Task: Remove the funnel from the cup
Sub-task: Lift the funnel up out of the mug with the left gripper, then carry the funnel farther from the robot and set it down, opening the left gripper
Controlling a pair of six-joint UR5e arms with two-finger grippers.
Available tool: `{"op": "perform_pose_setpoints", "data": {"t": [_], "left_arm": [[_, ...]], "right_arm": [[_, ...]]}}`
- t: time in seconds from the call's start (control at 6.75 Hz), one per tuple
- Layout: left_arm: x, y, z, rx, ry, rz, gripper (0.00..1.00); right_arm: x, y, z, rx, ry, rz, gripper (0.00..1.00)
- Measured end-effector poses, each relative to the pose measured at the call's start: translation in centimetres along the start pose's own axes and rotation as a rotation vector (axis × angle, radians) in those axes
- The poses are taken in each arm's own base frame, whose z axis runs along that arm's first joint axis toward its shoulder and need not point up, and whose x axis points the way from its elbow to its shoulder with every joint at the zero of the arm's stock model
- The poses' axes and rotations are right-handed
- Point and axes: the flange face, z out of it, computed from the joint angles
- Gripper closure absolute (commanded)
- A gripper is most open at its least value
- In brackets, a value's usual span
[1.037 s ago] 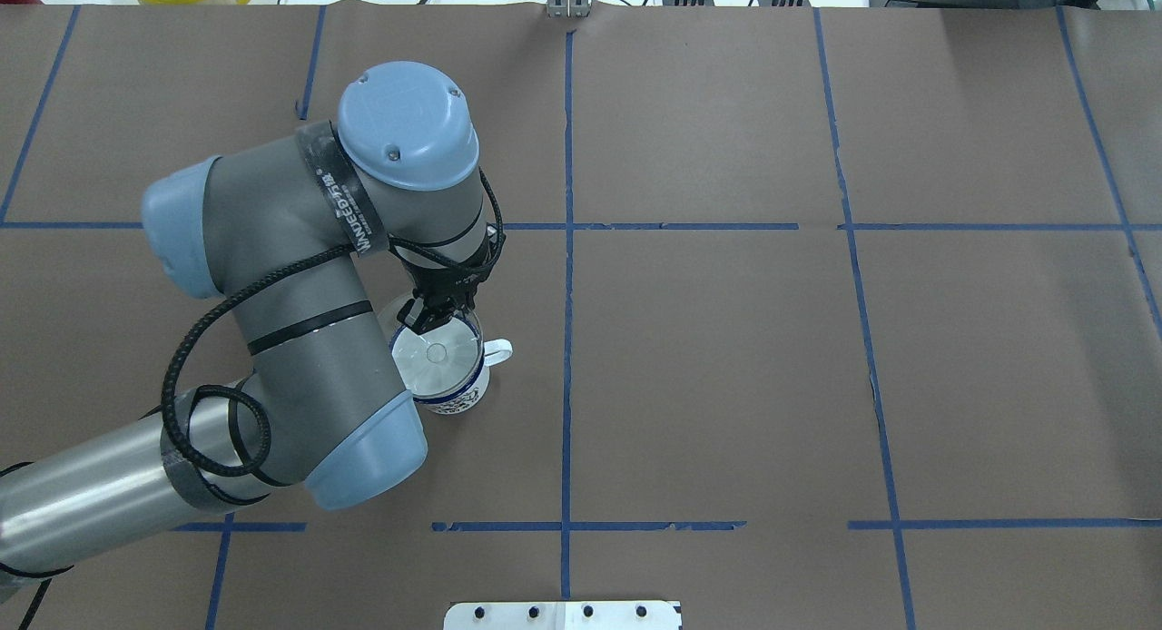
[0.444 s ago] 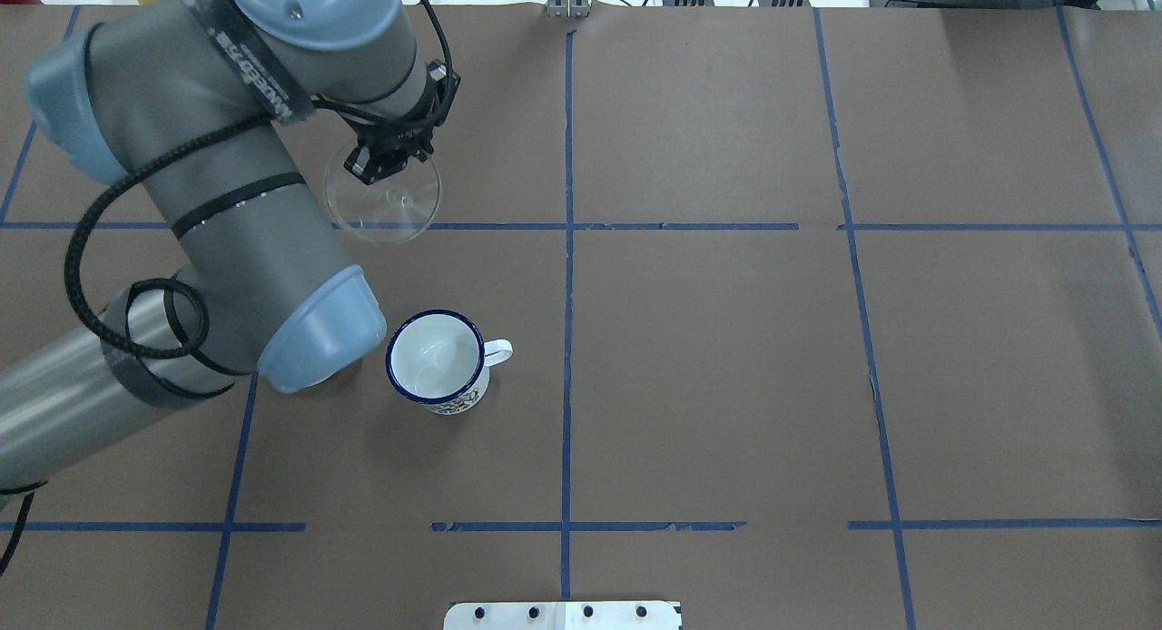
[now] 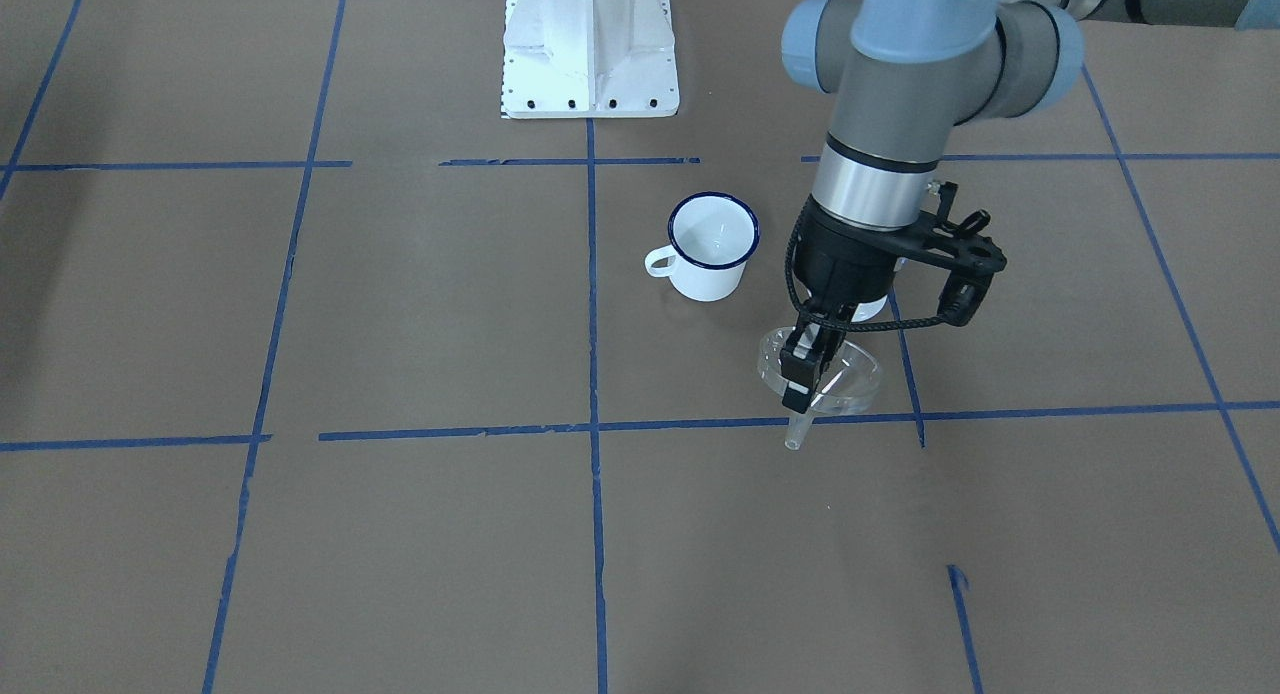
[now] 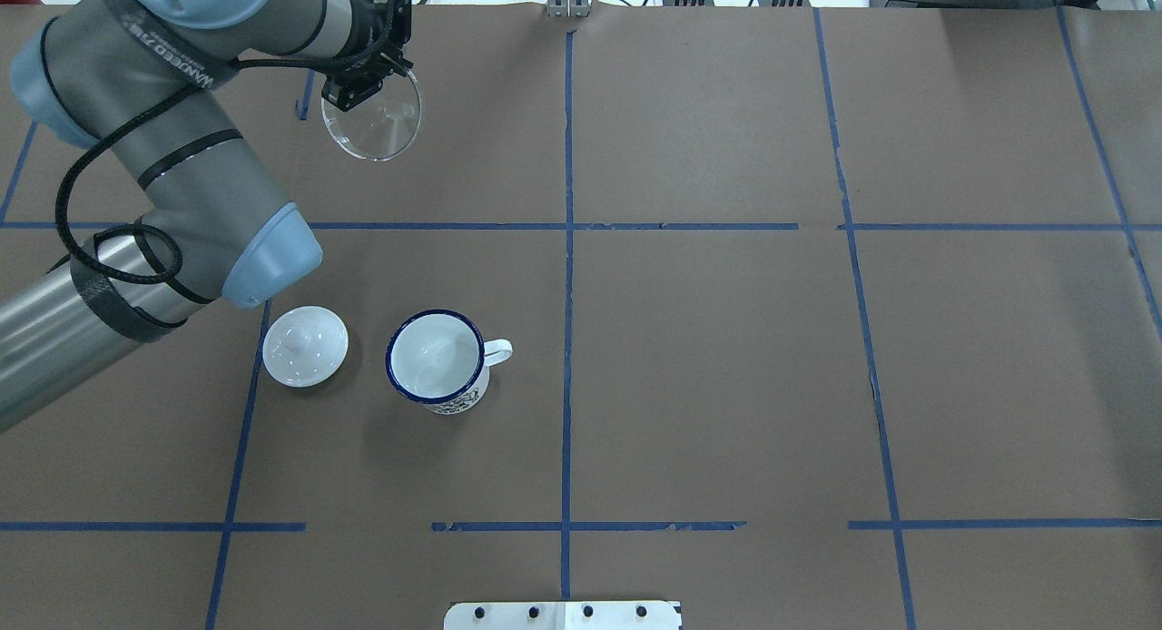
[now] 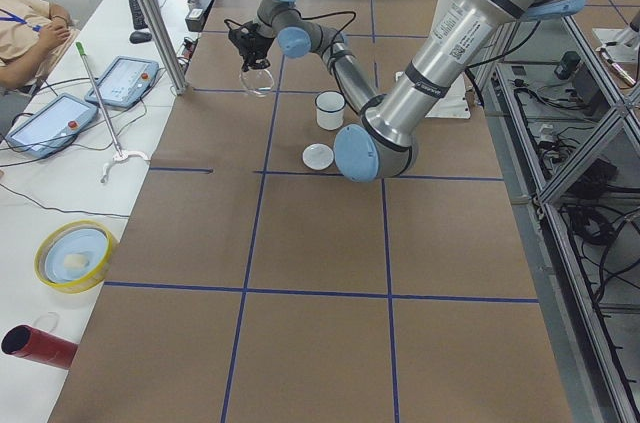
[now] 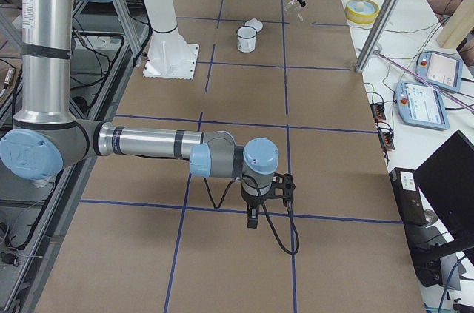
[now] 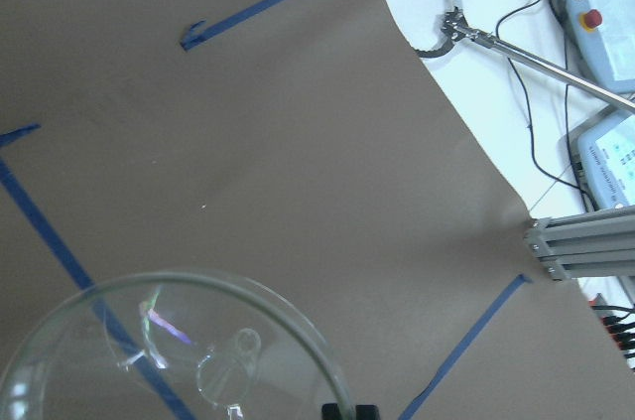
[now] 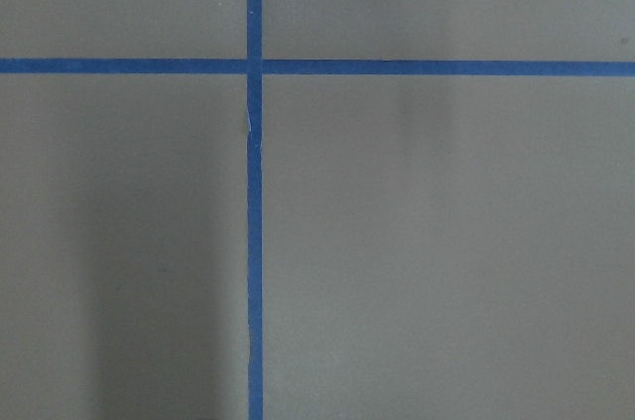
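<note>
Clear plastic: funnel, one. It is out of the cup and held in the air over the table, cone mouth up, spout down, slightly tilted. My left gripper has it by the rim, jaws clamped on the rim's edge. It hangs well apart from the cup, out toward the table's far side from my base.

White enamel, blue rim: cup, one. It stands upright on the brown paper, handle toward my right.

White: small bowl, one, open side up, just beside the cup on my left, not touching it.

Blue tape: grid lines across the paper.

My right gripper is well above the paper near a tape crossing, well apart from everything listed. I cannot tell whether its jaws are open or closed.
</note>
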Motion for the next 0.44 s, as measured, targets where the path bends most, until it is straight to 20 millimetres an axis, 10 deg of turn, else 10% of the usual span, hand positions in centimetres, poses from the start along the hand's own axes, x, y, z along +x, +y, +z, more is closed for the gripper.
{"op": "perform_pose_setpoints", "data": {"t": [0.44], "left_arm": [[-5.8, -5.6, 7.7, 0.011, 0.246, -0.038, 1.0]], "right_arm": [[0.0, 0.0, 0.0, 0.0, 0.0, 0.0, 0.0]]}}
